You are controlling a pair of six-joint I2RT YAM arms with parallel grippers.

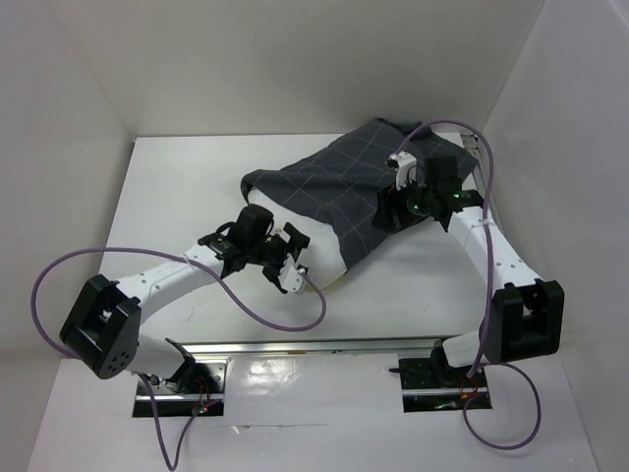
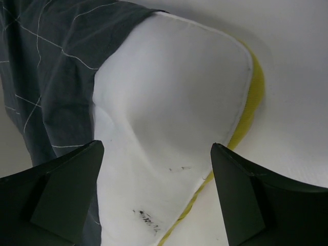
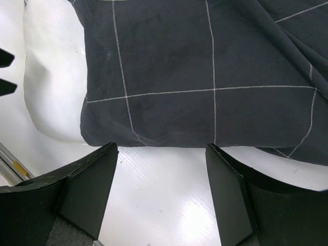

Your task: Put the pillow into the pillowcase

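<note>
The dark grid-patterned pillowcase (image 1: 324, 187) lies at the back middle of the white table and covers most of the pillow. One white corner of the pillow (image 1: 331, 259) with yellow trim sticks out at its near end. In the left wrist view the pillow (image 2: 174, 102), its yellow trim (image 2: 254, 87) and the pillowcase (image 2: 46, 66) fill much of the frame. My left gripper (image 1: 293, 264) (image 2: 156, 149) is open just above the bare corner, holding nothing. My right gripper (image 1: 395, 204) (image 3: 161, 148) is open and empty over bare table beside the pillowcase's (image 3: 205, 66) edge; the pillow (image 3: 51, 92) shows at the left.
White walls (image 1: 69, 88) enclose the table on three sides. A metal rail (image 1: 314, 346) runs along the near edge by the arm bases. Purple cables (image 1: 256, 310) loop from both arms. Bare table (image 3: 169, 195) lies under the right gripper.
</note>
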